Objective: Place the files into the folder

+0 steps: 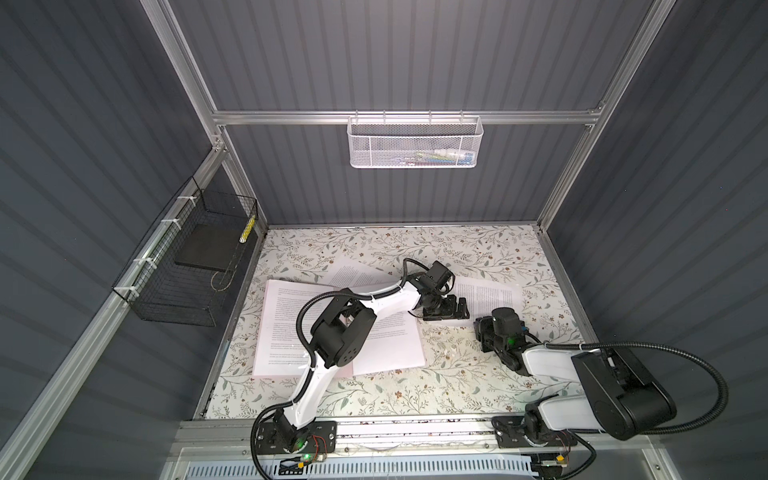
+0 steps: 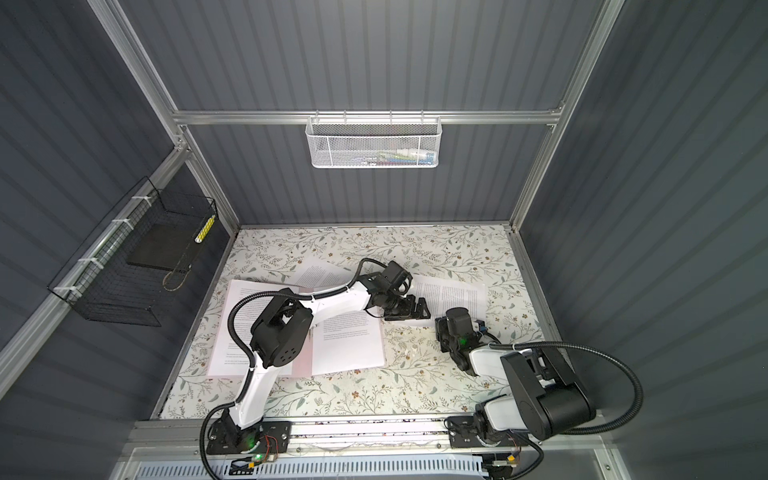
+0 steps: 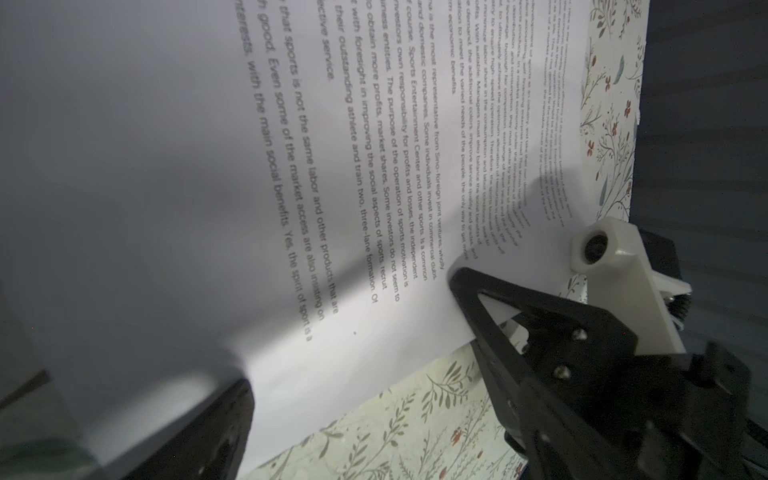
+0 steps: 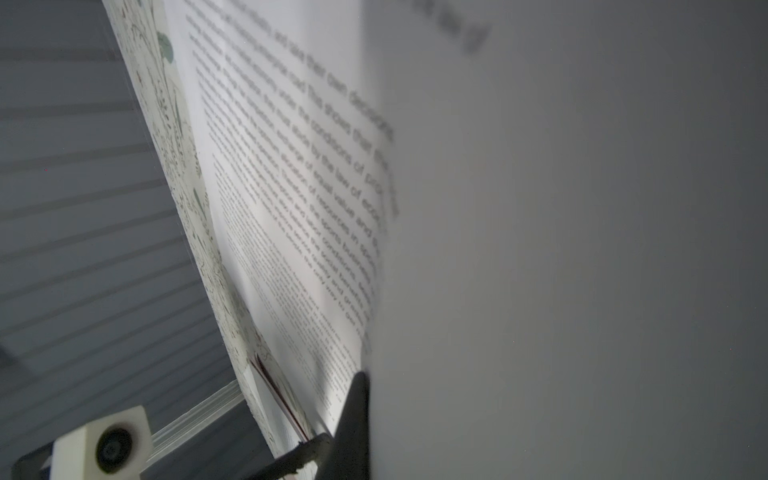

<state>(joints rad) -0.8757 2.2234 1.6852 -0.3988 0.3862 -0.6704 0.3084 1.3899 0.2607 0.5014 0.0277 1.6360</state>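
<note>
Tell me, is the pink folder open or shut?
Open: the thin pale pink folder lies spread flat, pink showing between the white printed paper sheets.

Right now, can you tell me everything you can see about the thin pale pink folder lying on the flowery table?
The thin pale pink folder lies flat and open on the flower-patterned table, towards its left side. Only a pink strip down its middle and slivers of edge show, because white printed paper sheets lie on both halves. It looks like thin, smooth card or plastic. The left arm's black elbow hangs above it, hiding part. No clip can be seen.
</note>
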